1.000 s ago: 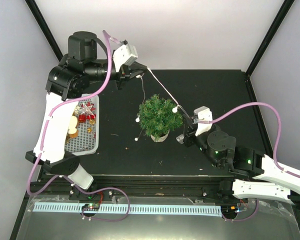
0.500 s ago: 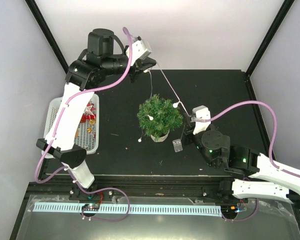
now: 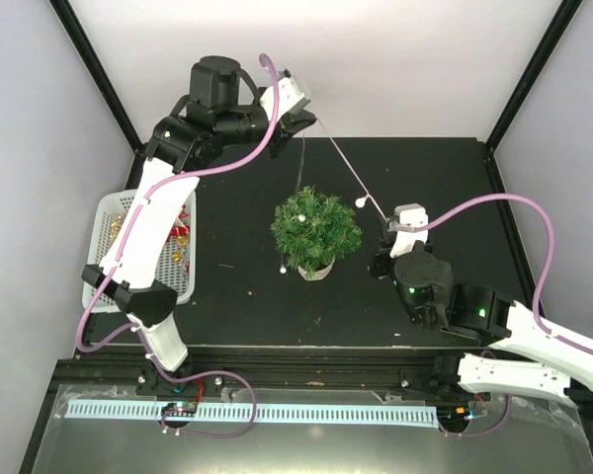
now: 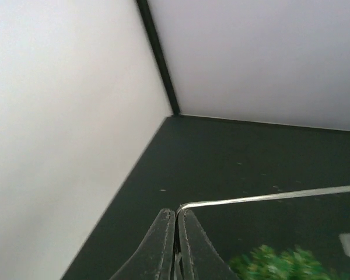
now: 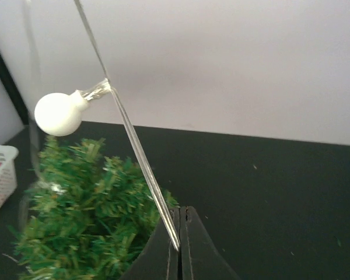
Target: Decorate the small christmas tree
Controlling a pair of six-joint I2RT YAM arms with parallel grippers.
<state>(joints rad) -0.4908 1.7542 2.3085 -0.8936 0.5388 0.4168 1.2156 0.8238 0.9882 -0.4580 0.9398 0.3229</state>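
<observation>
Clamped on light string at both ends: left gripper upper centre, right gripper right of centre. Runs diagonally; small christmas tree mid-frame, just lower left of that line.

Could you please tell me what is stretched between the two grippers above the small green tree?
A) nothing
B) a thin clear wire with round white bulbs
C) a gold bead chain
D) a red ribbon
B: the thin clear wire with round white bulbs runs taut from the shut left gripper to the shut right gripper.
</observation>
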